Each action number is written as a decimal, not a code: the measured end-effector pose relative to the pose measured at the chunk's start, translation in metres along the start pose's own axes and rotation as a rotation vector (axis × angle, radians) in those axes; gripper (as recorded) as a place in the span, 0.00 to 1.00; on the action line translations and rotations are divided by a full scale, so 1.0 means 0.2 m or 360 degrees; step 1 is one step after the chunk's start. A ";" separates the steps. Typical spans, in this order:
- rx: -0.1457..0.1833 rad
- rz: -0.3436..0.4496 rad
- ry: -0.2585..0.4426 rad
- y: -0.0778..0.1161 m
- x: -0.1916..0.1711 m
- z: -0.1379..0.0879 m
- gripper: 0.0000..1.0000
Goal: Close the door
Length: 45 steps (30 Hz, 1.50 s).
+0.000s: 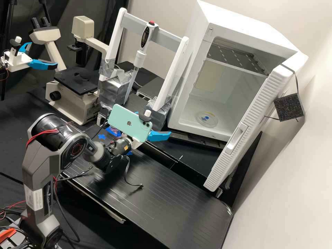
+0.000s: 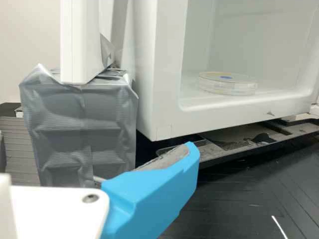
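Gripper (image 1: 155,124), fingers apart, is left of the open door (image 1: 255,110), so a push from that side prob. swings it wider w/o closing it.

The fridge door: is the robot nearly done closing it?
None of it looks done: the door stands wide open, with a dish in plain view inside the fridge. The hand is empty and away from the door, so no push is happening. Left: swinging it shut.
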 end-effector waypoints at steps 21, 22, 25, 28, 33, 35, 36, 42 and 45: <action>0.0052 0.0192 0.0006 0.21 -0.32 0.18 1.00; 0.0062 0.0256 0.0019 0.26 -0.36 0.19 1.00; 0.0088 0.0426 0.0032 0.38 -0.44 0.23 1.00; 0.0106 0.0583 0.0017 0.50 -0.50 0.26 1.00; 0.0093 0.0793 -0.0001 0.69 -0.54 0.29 1.00; 0.0063 0.0839 -0.0002 0.74 -0.55 0.29 1.00; 0.0054 0.0854 -0.0003 0.75 -0.55 0.30 1.00; 0.0061 0.0921 -0.0035 0.82 -0.52 0.35 1.00; 0.0081 0.0947 -0.0075 0.85 -0.48 0.41 1.00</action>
